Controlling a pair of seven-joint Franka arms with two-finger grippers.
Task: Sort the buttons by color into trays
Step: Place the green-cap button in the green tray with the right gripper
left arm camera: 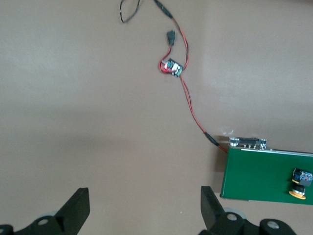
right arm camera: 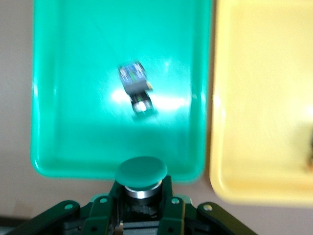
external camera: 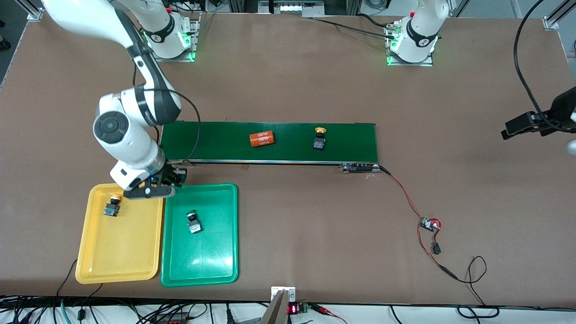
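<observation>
My right gripper (external camera: pixel 173 177) is shut on a green-capped button (right arm camera: pixel 141 172) and holds it over the rim of the green tray (external camera: pixel 225 270) nearest the conveyor. A second green-capped button (external camera: pixel 194 222) lies in the green tray; it also shows in the right wrist view (right arm camera: pixel 135 88). A yellow-capped button (external camera: pixel 112 205) lies in the yellow tray (external camera: pixel 90 265). Another yellow-capped button (external camera: pixel 320 138) lies on the conveyor belt; the left wrist view (left arm camera: pixel 300 182) shows it too. My left gripper (left arm camera: pixel 145 208) is open and empty, high over bare table at the left arm's end.
An orange "4680" cylinder (external camera: pixel 262 139) lies on the dark-green conveyor belt (external camera: pixel 216 144). A red-and-black cable with a small circuit board (external camera: pixel 430 224) runs from the belt's end across the table.
</observation>
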